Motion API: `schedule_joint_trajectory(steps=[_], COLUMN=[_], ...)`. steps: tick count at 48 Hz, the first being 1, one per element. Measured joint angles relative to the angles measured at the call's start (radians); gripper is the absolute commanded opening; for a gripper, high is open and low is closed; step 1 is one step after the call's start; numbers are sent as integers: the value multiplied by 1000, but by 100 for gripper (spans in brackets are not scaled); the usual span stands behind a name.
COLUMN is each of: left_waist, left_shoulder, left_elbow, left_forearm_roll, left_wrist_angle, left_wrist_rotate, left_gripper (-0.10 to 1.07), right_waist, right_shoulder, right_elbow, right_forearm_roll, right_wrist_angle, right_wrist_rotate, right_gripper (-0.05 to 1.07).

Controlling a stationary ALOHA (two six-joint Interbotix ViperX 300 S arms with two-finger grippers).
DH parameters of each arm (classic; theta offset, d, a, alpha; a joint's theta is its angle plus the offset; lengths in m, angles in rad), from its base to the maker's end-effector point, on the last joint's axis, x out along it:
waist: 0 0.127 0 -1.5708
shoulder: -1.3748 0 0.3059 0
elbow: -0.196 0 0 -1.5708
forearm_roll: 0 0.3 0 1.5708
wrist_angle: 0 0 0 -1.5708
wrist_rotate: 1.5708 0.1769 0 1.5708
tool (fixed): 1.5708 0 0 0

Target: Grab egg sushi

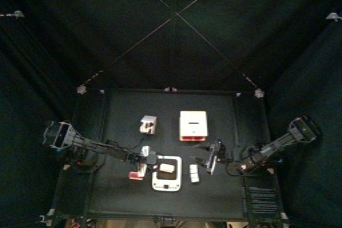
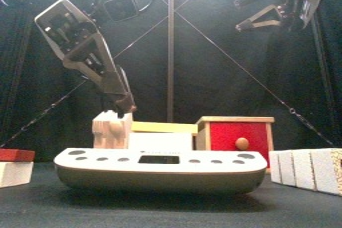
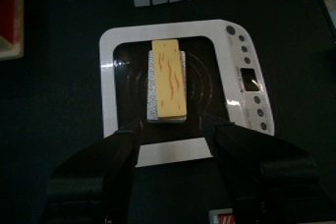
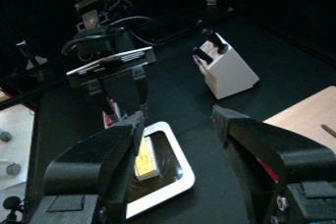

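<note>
The egg sushi (image 3: 171,79), a yellow strip on white rice, lies crosswise on a white hotplate (image 3: 121,51). In the front view the egg sushi (image 2: 167,127) shows as a pale yellow band just above the hotplate (image 2: 160,169). My left gripper (image 3: 171,154) hovers open over the left long side of the hotplate, jaws wide, nothing between them, short of the sushi. In the right wrist view the sushi (image 4: 147,159) sits between the open jaws of my right gripper (image 4: 178,144), which hangs high at the right (image 2: 274,0), holding nothing.
A red-fronted wooden box (image 2: 235,137) stands behind the hotplate. A row of white blocks (image 2: 314,167) sits at the right, and a small white holder (image 2: 111,132) stands behind the hotplate's left. A red and white piece (image 2: 14,164) lies at the far left.
</note>
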Motion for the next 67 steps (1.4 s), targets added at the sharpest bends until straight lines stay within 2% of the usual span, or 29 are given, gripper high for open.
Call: schedule_joint_trajectory(steps=[20,40,48,67], left_waist=[3,3,5,6], left_shoulder=[-89,-97,-97,-25], left_elbow=[132,163,146,58], left_forearm_roll=[29,31,31,31], left_wrist_angle=[-6,-9,-32,-249], left_wrist_rotate=[2,2,2,0], left_gripper=[86,86,86,86], right_waist=[-3,-5,-9,-9], right_shoulder=[0,2,0,0], right_elbow=[2,2,2,2], right_forearm_roll=[0,0,0,0], right_wrist_angle=[0,0,0,0], right_wrist_rotate=[0,0,0,2], right_gripper=[91,91,91,91])
